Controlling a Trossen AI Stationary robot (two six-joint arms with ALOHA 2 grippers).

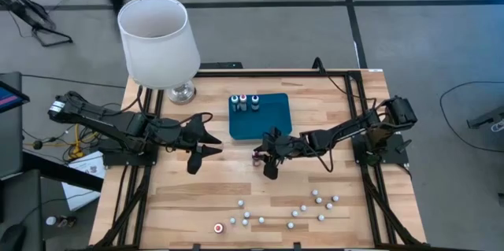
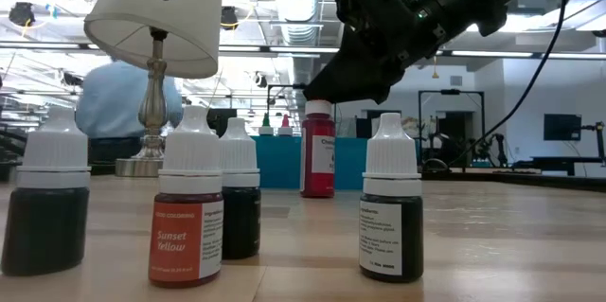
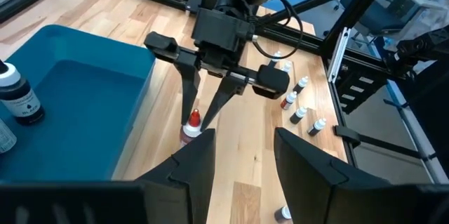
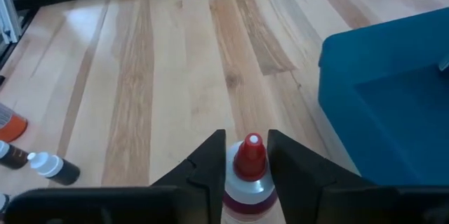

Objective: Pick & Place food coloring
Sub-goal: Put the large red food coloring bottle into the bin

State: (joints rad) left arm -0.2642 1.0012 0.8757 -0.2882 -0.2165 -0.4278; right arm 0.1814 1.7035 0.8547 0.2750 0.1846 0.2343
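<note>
A food coloring bottle (image 4: pixel 249 155) with a red cap and a dark red body stands on the wood just off the near edge of the teal tray (image 1: pixel 264 121). My right gripper (image 1: pixel 261 156) is closing on it. Three more bottles (image 1: pixel 245 103) stand upright in the tray's far left corner. Several small bottles (image 1: pixel 295 208) lie scattered near the table's near edge. They loom large in the low view, one of them an orange "Sunset Yellow" bottle (image 2: pixel 187 205). My left gripper (image 1: pixel 206 142) hovers open over bare wood left of the tray. My right gripper is closing on the red-capped bottle with its two fingers at the neck and shoulder (image 4: pixel 247 182), just below the cap. The fingers (image 3: pixel 184 94) slant down from the table's right side. The bottle is upright, its base (image 2: pixel 318 191) at table level.
A lamp with a white shade (image 1: pixel 157 38) stands on the far left corner of the table. A black frame (image 1: pixel 339 74) runs along the table's edges. A person (image 2: pixel 118 94) is in the room behind the table. Bare wood (image 1: pixel 228 184) lies between the tray and the scattered bottles.
</note>
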